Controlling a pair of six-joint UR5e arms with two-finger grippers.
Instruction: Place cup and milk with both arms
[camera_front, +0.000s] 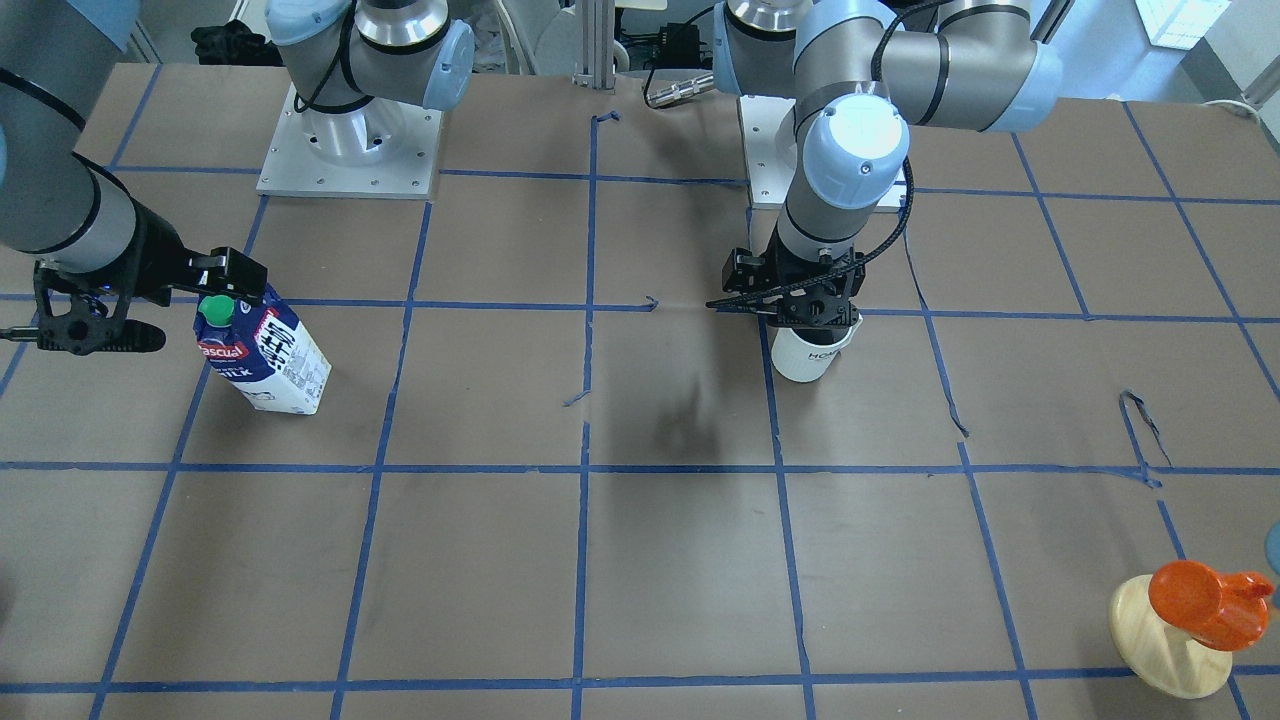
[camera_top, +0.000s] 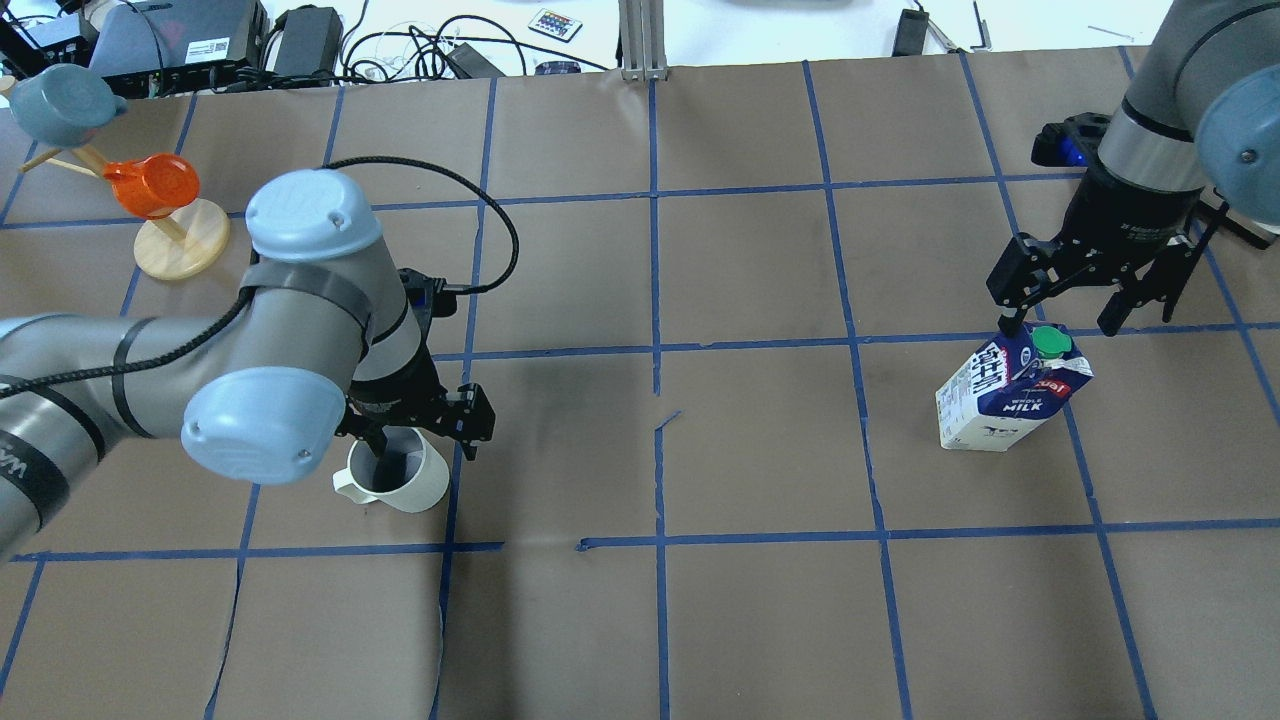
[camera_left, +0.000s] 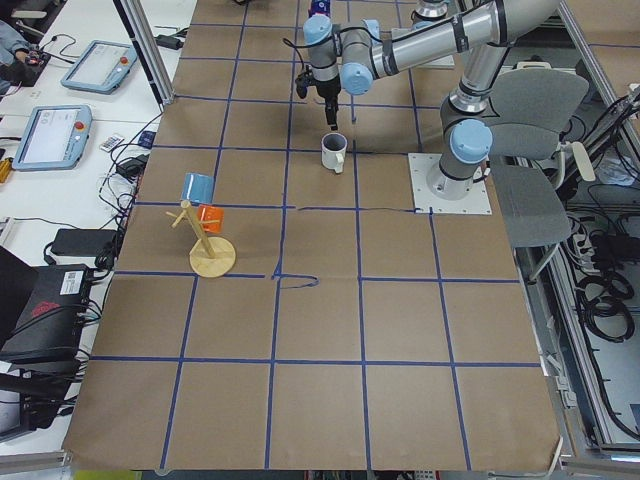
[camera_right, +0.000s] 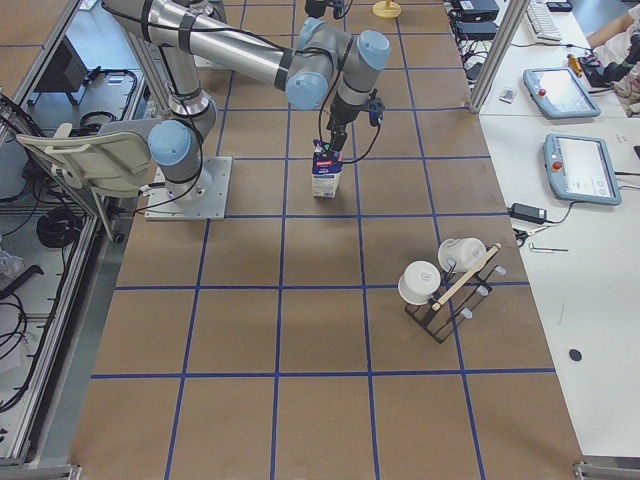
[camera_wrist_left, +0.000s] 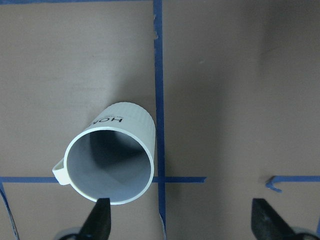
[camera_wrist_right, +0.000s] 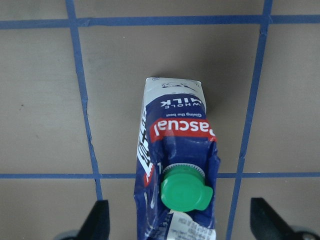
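Closest to the left wrist lens is the cup (camera_wrist_left: 110, 160), upright on the table (camera_wrist_left: 240, 75), its handle at 9 o'clock and its lettering at 12. Over it the left gripper (camera_wrist_left: 181, 202) hangs spread wide and empty, one fingertip (camera_wrist_left: 101, 212) at the rim's 6 o'clock edge. From overhead the cup sits toward 8 o'clock of the table's middle. The milk (camera_top: 1005, 395) stands toward 3 o'clock, green cap (camera_top: 1050, 342) up. The right gripper (camera_top: 1060, 322) is parted astride its top, gripping nothing. An orange piece on a wooden base (camera_top: 150, 185) stands at 10 o'clock from the cup. Both things rest unheld, so either they are already placed or neither is yet picked up; I cannot tell which.
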